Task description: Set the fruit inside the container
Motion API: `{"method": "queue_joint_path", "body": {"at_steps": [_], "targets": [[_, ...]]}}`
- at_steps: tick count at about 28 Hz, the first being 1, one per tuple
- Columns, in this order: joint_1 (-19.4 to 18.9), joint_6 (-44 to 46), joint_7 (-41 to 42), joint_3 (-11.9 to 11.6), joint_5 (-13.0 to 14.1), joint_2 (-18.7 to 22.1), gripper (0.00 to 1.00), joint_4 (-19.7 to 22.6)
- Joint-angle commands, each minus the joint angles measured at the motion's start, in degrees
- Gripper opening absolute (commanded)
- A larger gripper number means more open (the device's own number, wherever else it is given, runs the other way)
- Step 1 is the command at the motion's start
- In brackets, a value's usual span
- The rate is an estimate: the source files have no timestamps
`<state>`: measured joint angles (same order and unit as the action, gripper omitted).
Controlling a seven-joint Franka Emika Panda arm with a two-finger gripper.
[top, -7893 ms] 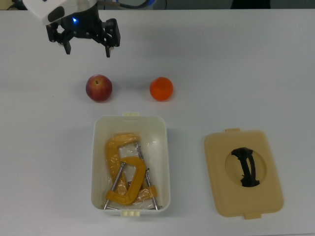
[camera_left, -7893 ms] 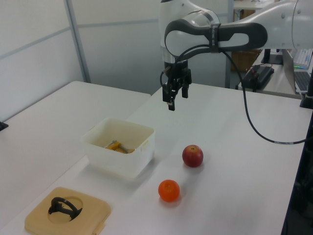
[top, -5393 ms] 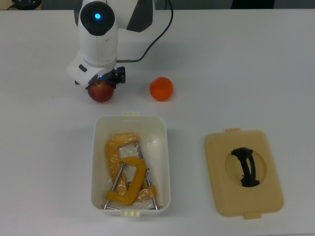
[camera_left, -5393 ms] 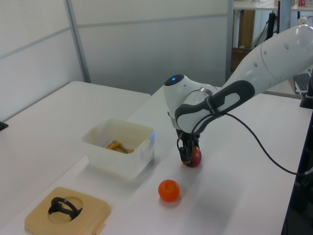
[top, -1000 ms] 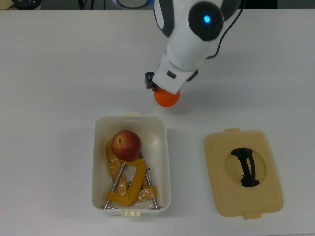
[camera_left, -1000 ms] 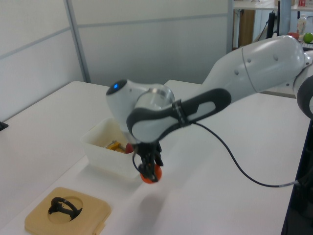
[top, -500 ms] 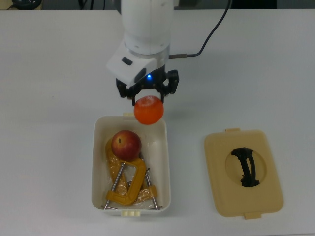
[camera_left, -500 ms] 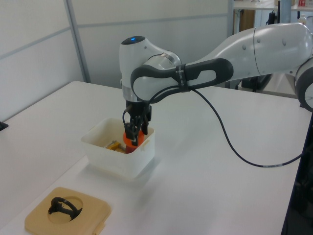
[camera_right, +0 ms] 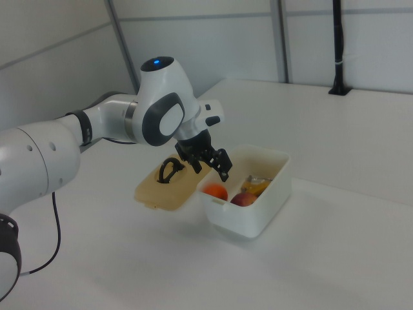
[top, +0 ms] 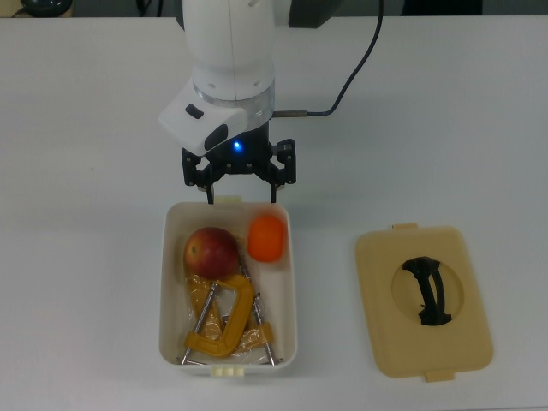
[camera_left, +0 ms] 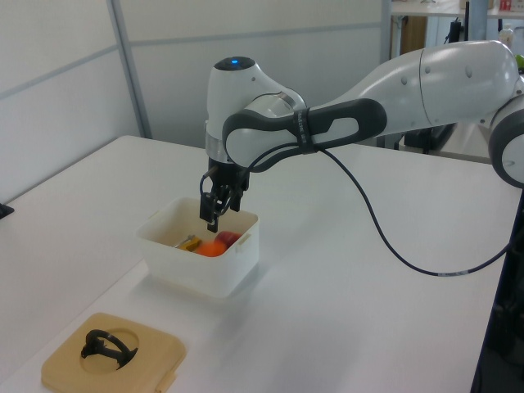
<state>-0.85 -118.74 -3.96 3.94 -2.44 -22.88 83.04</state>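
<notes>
Pincer (top: 241, 182) empty, fingers spread, above container (top: 169, 282) end wall; apple (top: 211, 252) rests inside on clamps (top: 224, 321), orange still falling in.

The white rectangular plastic tub (top: 289, 282) is seen to have smooth, slightly glossy walls with small cream plastic tabs. The red apple with yellowish flecks (top: 211, 253) is shown with a smooth, faintly shiny skin; the bright orange fruit (top: 267, 237) appears smooth and matt. The yellow painted metal C-clamps (top: 220, 321) carry bare steel screw rods. The flat tan plastic lid (top: 424, 301) is matt, with a black plastic handle. The white table surface (top: 445, 111) is smooth and matt. The arm's white glossy plastic shell (camera_left: 446, 78) is joined to a matt black two-finger gripper (top: 240, 192).
</notes>
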Motion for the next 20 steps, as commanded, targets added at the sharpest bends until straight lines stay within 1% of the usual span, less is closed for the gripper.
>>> {"method": "queue_joint_path", "body": {"at_steps": [1, 4, 6, 11, 16, 20], "targets": [[0.32, 4.91, -0.17, -0.68, 0.25, 1.08, 1.0, -0.07], [0.68, 8.16, 0.27, -1.3, 0.25, 1.87, 1.0, -0.16], [0.68, 11.24, 0.88, -2.53, 0.25, 2.66, 1.0, -0.07], [0.94, 16.16, 3.08, -4.2, 0.16, 4.07, 1.0, 0.02], [0.94, 18.81, 3.52, -5.87, -0.46, 4.51, 1.0, 0.02], [1.03, 18.98, 3.52, -6.05, -0.54, 4.42, 1.0, 0.02]]}}
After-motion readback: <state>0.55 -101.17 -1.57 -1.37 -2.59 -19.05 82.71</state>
